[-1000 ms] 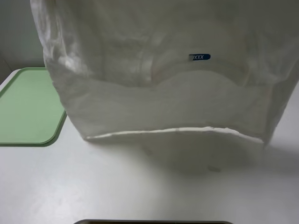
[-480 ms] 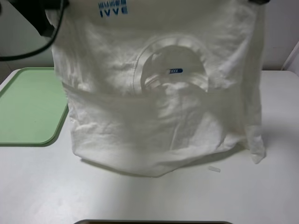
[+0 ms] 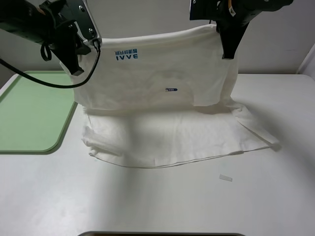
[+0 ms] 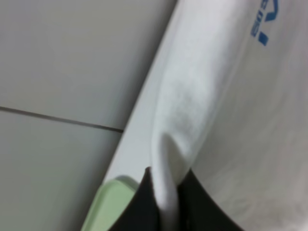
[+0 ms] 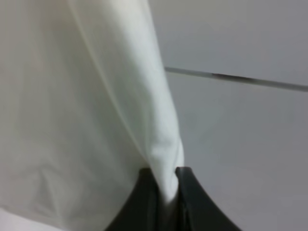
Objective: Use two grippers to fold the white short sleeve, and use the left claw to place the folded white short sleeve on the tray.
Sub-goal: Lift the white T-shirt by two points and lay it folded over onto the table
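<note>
**Ext. high view:** The white short sleeve (image 3: 162, 132) is held up by two corners. Its lower part is spread on the table (image 3: 147, 201), and its upper part hangs like a curtain. Blue lettering (image 3: 127, 55) and a small blue neck label (image 3: 171, 89) are seen on the hanging part. The left claw (image 3: 76, 68) is clamped on the left corner and the right gripper (image 3: 227, 51) on the right corner, both raised above the table. The tray (image 3: 29, 113) lies on the table at the shirt's left side. Its right rim is met by the cloth, but touching vs. overlapping can't be told. A tape strip (image 3: 225, 178) lies apart from the hem, toward the camera.

**L. wrist view:** The left claw (image 4: 166, 204) is seen pinched tight on a fold of the white short sleeve (image 4: 231, 120), w/ no gap between the jaws. The blue lettering (image 4: 264, 19) is partly cut off by the frame. A corner of the tray (image 4: 103, 204) shows beside the dark finger, and a wall (image 4: 72, 57) is seen behind.

**R. wrist view:** The right gripper (image 5: 166, 187) is likewise closed on a fold of the white short sleeve (image 5: 72, 96). About half the view is blocked by cloth, and a plain wall (image 5: 250, 134) fills the rest.
</note>
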{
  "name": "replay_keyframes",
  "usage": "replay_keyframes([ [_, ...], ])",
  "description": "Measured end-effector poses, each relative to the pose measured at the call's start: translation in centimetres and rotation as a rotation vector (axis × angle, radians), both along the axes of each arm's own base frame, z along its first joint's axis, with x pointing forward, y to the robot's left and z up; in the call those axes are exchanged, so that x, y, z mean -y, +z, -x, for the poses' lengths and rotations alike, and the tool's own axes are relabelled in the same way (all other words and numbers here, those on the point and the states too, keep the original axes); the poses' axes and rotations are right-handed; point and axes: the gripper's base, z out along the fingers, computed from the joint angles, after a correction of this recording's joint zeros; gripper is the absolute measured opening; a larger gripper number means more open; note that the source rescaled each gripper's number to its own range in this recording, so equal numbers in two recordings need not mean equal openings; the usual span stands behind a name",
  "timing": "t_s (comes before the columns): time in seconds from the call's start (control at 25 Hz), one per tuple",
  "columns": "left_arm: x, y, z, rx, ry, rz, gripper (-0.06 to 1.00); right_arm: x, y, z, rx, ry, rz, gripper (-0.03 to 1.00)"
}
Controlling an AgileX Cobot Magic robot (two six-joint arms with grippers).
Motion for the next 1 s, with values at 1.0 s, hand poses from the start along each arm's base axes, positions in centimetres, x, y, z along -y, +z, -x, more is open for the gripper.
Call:
replay_keyframes([
  [1.0, 3.0, -3.6, 2.9, -0.289, -0.306, -0.165, 0.00, 6.7, -6.8, 1.0, -0.367, 0.072, 0.134, 0.00],
])
